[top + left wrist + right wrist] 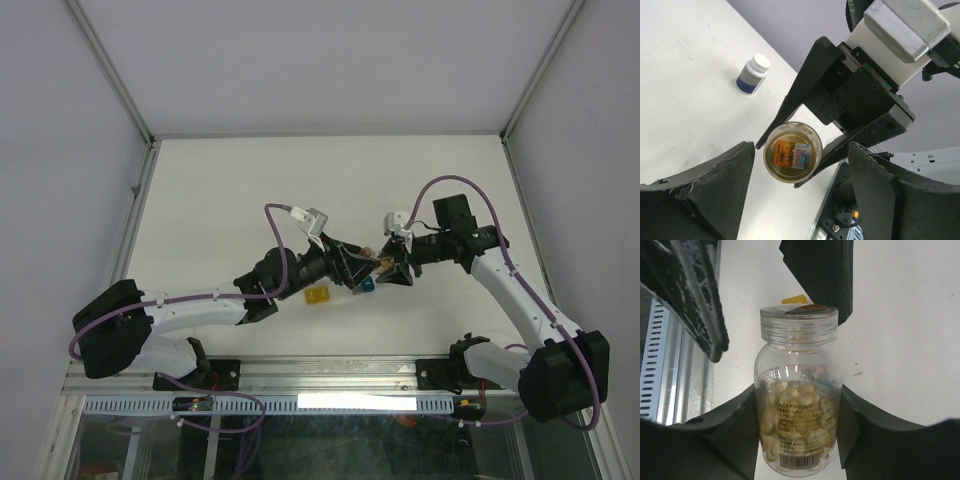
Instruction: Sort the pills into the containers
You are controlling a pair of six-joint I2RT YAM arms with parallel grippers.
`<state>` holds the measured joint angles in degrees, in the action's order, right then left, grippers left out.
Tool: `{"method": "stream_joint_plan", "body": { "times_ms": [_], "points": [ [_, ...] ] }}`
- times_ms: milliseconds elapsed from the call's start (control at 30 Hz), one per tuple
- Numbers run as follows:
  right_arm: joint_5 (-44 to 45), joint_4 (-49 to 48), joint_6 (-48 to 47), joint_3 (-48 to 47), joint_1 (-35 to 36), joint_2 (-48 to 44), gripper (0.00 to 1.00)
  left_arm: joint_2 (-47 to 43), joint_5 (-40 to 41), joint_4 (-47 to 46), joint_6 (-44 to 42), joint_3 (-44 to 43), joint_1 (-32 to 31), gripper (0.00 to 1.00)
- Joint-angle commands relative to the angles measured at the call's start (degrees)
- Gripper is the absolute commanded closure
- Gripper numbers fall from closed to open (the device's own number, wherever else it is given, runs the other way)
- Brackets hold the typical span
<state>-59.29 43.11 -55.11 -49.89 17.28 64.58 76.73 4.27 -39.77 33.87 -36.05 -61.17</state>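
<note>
A round clear bottle [799, 395] of pale tan pills [790, 407] hangs above the table, its clear lid [799, 319] still on. My right gripper [799, 440] is shut on its body. In the left wrist view the bottle [792, 152] shows lid-end on, between my left gripper's [800, 160] open fingers [715, 190], which stand apart from it on both sides. The two grippers meet at mid-table, left gripper [350, 268] facing right gripper [392, 268]. A yellow container [318, 296] and a blue container [367, 285] lie on the table just below them.
A small white bottle with a white cap [754, 74] stands upright on the white table [230, 190] beyond the grippers. Grey walls and metal posts enclose the table on three sides. The arm bases and a rail run along the near edge [330, 372].
</note>
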Motion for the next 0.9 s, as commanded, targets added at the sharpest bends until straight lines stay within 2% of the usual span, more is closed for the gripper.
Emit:
{"method": "stream_joint_plan", "body": {
  "times_ms": [0,167,267,367,433,567,633,733,867],
  "points": [
    [-1.9,-1.1,0.3,-1.5,-0.2,0.0,1.0,-3.5,-1.8,-3.5,-1.5,0.4,-0.4,0.19],
    [-2.7,0.2,-0.8,-1.7,-0.3,-0.1,1.0,-7.2,0.1,0.0,-5.2,2.3,-0.4,0.03],
    [-3.3,0.8,-1.7,-1.9,-0.3,-0.1,1.0,-9.7,0.2,1.5,-9.7,3.9,-0.4,0.01],
    [-4.2,2.2,-3.5,-2.0,-0.3,-0.2,1.0,-12.5,-2.7,-1.4,-19.0,7.1,0.1,0.01],
    [-5.3,3.7,-5.5,-2.0,-0.3,-0.4,1.0,-13.6,-8.5,-3.5,-24.2,8.3,2.1,0.01],
    [-6.7,6.0,-9.0,-1.9,-0.3,-0.6,1.0,-12.3,-26.2,-6.7,-32.1,7.5,9.1,0.01],
    [-6.8,6.5,-10.0,-1.8,-0.3,-0.8,1.0,-10.0,-34.3,-8.2,-36.1,6.7,10.1,0.01],
    [-7.2,7.0,-11.1,-1.6,-0.3,-0.9,1.0,-6.5,-38.6,-7.3,-40.7,4.0,10.2,0.02],
    [-7.4,7.5,-11.9,-1.6,-0.2,-0.4,1.0,-1.9,-41.0,-6.1,-43.1,0.3,10.1,0.11]
  ]
}}
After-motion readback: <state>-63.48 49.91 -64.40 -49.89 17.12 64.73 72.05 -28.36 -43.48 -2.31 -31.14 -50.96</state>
